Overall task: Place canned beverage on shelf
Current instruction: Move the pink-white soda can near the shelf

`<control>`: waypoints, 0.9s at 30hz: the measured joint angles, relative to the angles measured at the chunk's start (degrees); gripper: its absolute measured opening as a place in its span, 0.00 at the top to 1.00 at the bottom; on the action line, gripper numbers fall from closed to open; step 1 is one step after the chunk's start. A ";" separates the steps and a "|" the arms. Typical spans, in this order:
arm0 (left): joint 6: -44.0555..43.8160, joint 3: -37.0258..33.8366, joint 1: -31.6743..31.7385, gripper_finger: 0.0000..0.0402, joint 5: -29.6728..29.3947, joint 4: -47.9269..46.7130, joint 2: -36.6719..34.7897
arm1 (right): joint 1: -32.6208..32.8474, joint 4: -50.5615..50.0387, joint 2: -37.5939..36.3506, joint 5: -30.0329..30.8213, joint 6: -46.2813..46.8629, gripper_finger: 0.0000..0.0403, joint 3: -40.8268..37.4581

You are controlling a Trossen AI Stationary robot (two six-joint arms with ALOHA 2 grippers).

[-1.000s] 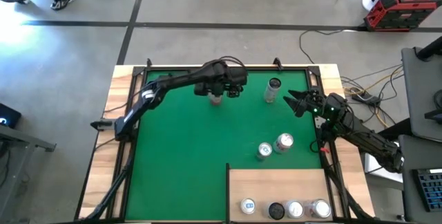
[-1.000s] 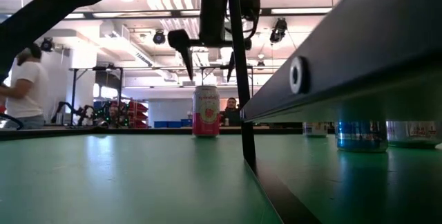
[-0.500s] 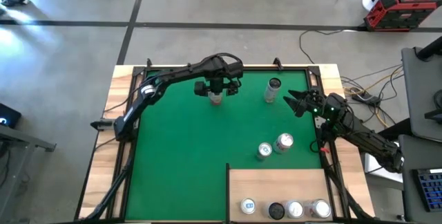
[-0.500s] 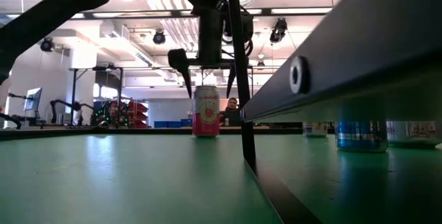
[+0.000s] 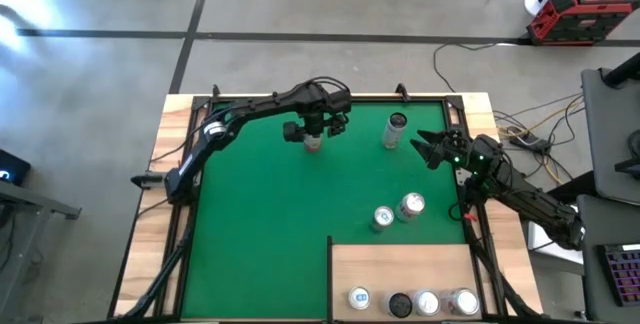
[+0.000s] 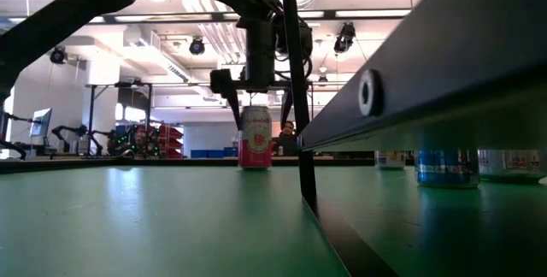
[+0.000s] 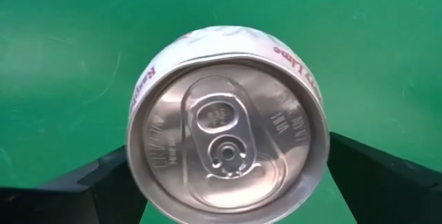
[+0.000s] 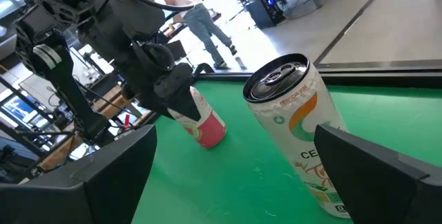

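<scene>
Shelf (image 5: 400, 264): nearest us in the high view, a pale wood panel at the mat's near right corner. We count four cans (image 5: 412, 303) standing along its near edge.
Loose cans (image 5: 397, 211): two just beyond the shelf's far edge on the green surface (image 5: 260, 224), close together. They could sit in the carry path.
Right hand (image 5: 424, 148): parked at the right side of the surface, fingers spread wide, holding nothing. An orange-print can (image 8: 297, 124) stands just ahead of it.
Pink can (image 6: 255, 138): upright on the far part of the surface, well apart from the shelf. We take this as the task's thing.
Left hand (image 6: 259, 97): straight above the pink can, fingers wide and pointing down, one on each side of the rim in the low view. Wrist view shows the lid centred between the fingers (image 7: 90, 182). No grip yet.
Step in hand: we judge this the descent for the grasp.
How to do it well: keep the can centred, lower until the fingers bracket the body below the rim, then close evenly. A high pinch on the rim could tip it.
Next: lift clear before heading to the shelf, passing over the loose cans.
</scene>
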 joint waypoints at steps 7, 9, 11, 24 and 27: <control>0.11 0.00 0.04 0.17 -3.28 0.04 0.00 | 0.02 0.00 0.01 0.02 0.02 0.05 0.00; 0.17 0.00 0.04 0.22 -3.88 0.02 0.00 | 0.01 0.01 0.02 0.01 0.02 0.05 0.00; 0.23 0.00 0.08 0.27 -3.89 0.07 0.00 | 0.01 0.00 0.02 0.02 0.01 0.05 0.00; 1.53 0.53 -1.85 0.35 -3.81 0.29 0.02 | 0.01 0.01 0.02 0.02 0.02 0.05 0.00; 4.29 1.25 -3.08 0.35 -3.77 0.56 0.04 | 0.00 0.02 0.02 0.02 0.02 0.05 0.00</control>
